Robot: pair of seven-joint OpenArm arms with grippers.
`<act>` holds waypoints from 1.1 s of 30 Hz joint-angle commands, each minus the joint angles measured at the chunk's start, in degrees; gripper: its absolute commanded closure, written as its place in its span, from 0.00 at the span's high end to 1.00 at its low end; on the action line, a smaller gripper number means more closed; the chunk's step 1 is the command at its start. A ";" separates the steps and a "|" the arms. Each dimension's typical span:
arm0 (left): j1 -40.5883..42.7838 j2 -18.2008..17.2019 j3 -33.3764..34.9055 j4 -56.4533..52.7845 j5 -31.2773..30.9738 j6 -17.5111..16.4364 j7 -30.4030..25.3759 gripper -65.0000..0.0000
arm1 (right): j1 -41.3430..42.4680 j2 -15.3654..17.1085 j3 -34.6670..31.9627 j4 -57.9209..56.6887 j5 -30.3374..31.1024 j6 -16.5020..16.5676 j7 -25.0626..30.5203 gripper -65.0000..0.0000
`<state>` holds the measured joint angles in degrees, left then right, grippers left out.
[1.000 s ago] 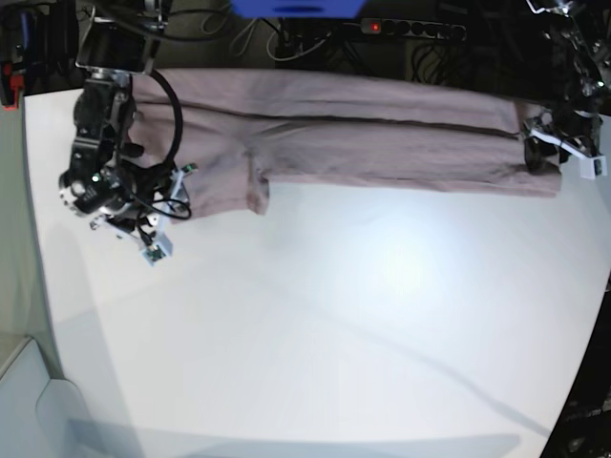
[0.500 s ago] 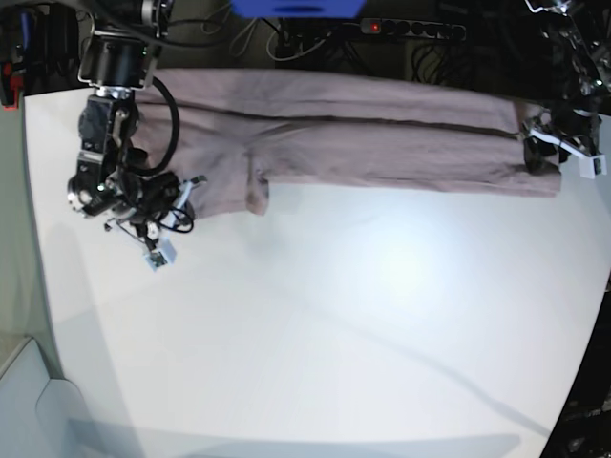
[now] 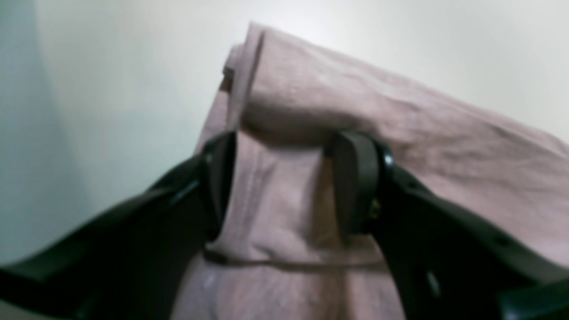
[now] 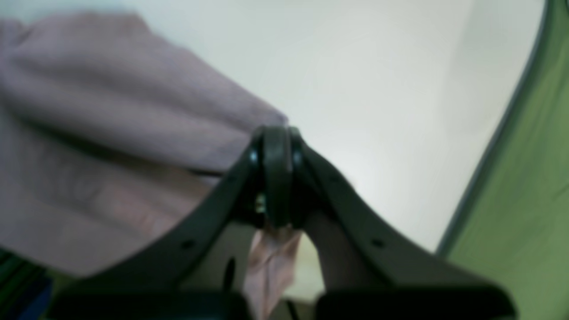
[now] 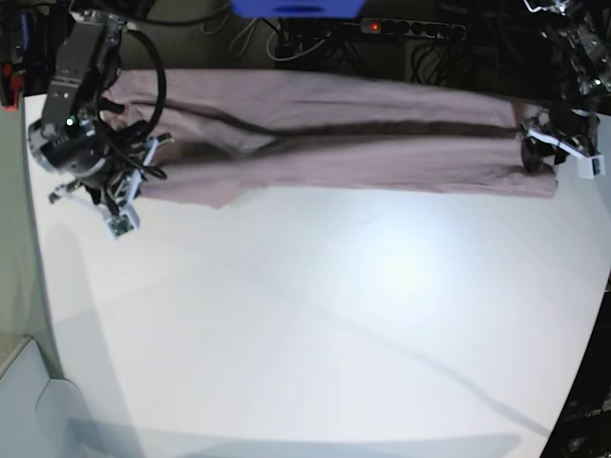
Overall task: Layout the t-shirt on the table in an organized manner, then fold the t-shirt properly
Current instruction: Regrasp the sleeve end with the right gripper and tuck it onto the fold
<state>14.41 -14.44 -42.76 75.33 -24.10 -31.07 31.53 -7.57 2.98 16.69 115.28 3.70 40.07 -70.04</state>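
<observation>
The mauve t-shirt (image 5: 363, 143) lies stretched in a long band along the far side of the white table (image 5: 334, 315). My right gripper (image 5: 143, 167) is at the shirt's left end. In the right wrist view this gripper (image 4: 276, 173) is shut, with a scrap of the t-shirt (image 4: 111, 111) pinched between its tips. My left gripper (image 5: 535, 153) is at the shirt's right end. In the left wrist view it (image 3: 286, 178) stands open, its fingers (image 3: 355, 178) apart above the t-shirt (image 3: 400, 133), a hem running between them.
A power strip (image 5: 410, 29) and cables lie behind the table's far edge, beside a blue object (image 5: 296, 8). A green surface (image 4: 524, 200) borders the table edge near my right gripper. Bare tabletop (image 3: 111, 89) lies beside the shirt's right end.
My right gripper has shut on the shirt's left part and moved up and a little left, drawing the hanging sleeve flap out flat. The left arm has not moved.
</observation>
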 commanded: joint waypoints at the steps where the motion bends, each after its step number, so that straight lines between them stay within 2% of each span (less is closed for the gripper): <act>1: -0.30 -0.73 -0.09 0.49 0.05 0.08 0.95 0.51 | -0.47 0.40 0.76 0.72 0.21 -0.07 0.11 0.00; 5: -0.74 -0.99 -0.09 0.32 0.32 0.08 0.95 0.51 | -5.13 0.31 3.05 0.63 0.30 -0.07 0.46 0.00; 14: -0.74 -1.17 -0.09 0.49 0.14 0.08 0.78 0.51 | -10.76 0.31 5.25 0.36 0.03 -0.07 6.61 0.00; 20: -0.66 -1.17 -0.27 0.58 0.05 0.08 0.87 0.51 | -10.58 -1.71 4.98 -4.12 0.12 -0.07 9.51 0.00; 30: -0.30 -1.08 -0.36 5.07 -0.03 0.08 0.95 0.52 | -9.17 -1.71 3.40 -12.91 0.03 -0.07 11.89 0.00; 33: -0.30 -0.90 -0.36 8.32 0.05 0.08 0.95 0.61 | -9.35 -1.80 3.40 -13.53 0.03 -0.07 14.17 0.00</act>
<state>14.37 -14.41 -42.74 82.50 -23.35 -31.03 33.63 -16.58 1.26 20.21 101.97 3.95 40.01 -54.61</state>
